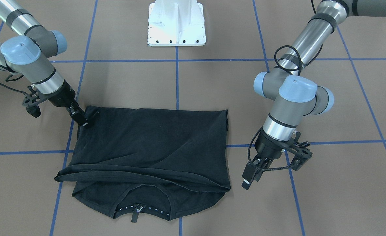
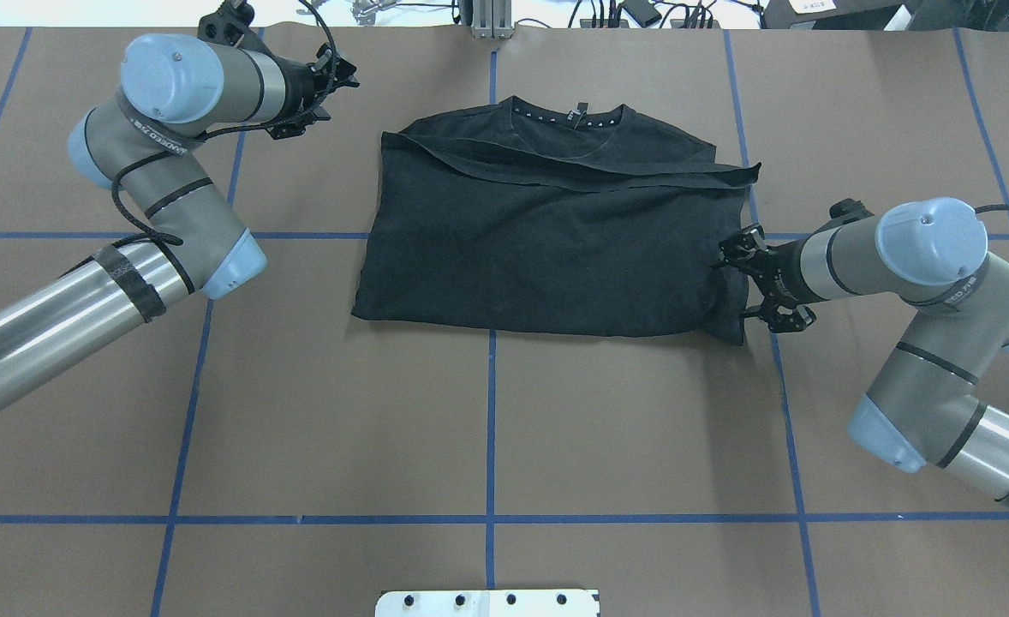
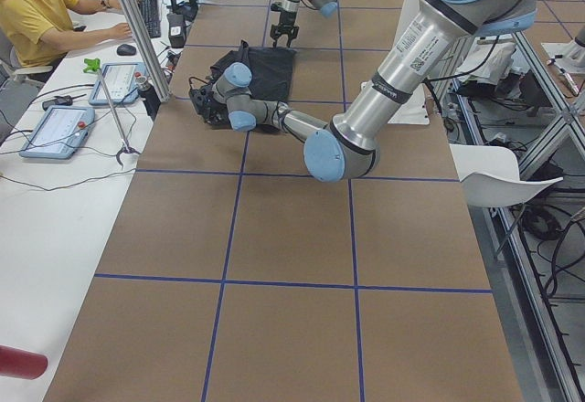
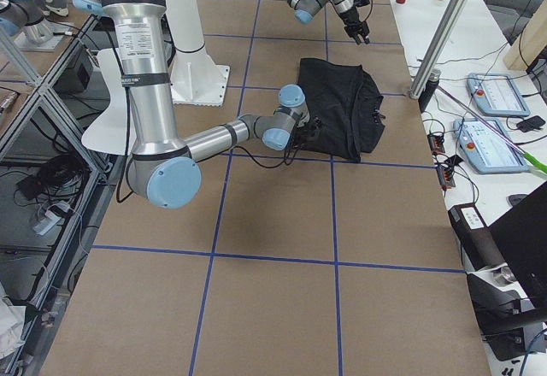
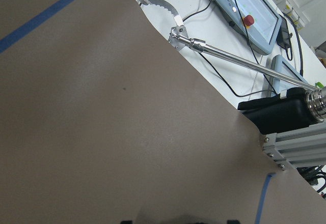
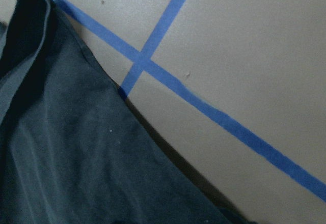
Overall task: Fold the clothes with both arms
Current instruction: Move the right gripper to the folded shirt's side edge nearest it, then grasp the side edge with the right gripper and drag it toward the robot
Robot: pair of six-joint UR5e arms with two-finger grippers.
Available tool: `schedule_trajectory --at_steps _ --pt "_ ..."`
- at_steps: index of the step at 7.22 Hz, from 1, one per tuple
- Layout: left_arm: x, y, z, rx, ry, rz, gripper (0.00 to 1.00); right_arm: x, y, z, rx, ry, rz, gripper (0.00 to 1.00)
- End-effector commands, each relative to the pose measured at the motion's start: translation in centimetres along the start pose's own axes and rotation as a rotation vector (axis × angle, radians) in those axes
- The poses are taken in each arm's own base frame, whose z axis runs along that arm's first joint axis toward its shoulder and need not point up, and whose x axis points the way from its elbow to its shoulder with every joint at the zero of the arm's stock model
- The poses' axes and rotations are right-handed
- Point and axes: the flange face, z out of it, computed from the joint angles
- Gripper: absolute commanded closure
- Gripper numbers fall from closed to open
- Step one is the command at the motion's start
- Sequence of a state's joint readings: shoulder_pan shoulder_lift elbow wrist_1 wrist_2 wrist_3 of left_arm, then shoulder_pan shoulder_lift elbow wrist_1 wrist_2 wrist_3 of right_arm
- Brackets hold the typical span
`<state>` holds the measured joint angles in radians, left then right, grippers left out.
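The black T-shirt [image 1: 147, 141] lies folded in half on the brown table, its collar [image 1: 140, 208] on the far side from the robot; the logo is hidden. It also shows in the overhead view [image 2: 539, 248] and the right wrist view [image 6: 76, 158]. My right gripper [image 1: 84, 123] is down at the shirt's corner nearest the robot, its fingers open at the cloth edge [image 2: 721, 266]. My left gripper [image 1: 249, 180] hangs above bare table beside the shirt's other end, apart from it, and looks open and empty.
The white bolted base [image 1: 176, 23] stands at the robot's side of the table. Blue tape lines [image 1: 177, 82] cross the brown surface. An operator [image 3: 37, 9] sits at a side desk with tablets [image 3: 55, 132] beyond the far table edge.
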<state>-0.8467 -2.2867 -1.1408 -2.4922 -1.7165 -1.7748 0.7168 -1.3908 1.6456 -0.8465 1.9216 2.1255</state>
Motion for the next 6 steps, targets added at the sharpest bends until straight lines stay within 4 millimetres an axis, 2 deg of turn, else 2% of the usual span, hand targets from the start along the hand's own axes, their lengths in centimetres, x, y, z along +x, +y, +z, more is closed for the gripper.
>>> schedule_trajectory --at_steps 1,2,3,5,6 --pt "0.0 0.0 0.0 0.0 -0.001 0.0 0.31 0.1 0.4 0.1 -0.003 -0.001 -0.002 0.51" --pt "0.0 0.2 0.1 -0.002 -0.002 0.001 0.31 0.4 0.3 -0.1 -0.004 0.001 -0.001 0.97" --pt "-0.1 0.3 0.2 -0.004 -0.004 0.001 0.31 0.1 0.6 -0.8 -0.011 -0.012 -0.005 1.0" --pt "0.0 0.4 0.1 -0.004 -0.003 0.001 0.31 2.4 0.5 -3.4 -0.021 -0.012 -0.008 1.0" --pt "0.1 0.5 0.2 -0.005 -0.003 0.002 0.31 3.6 1.7 -5.6 -0.045 -0.019 0.001 1.0"
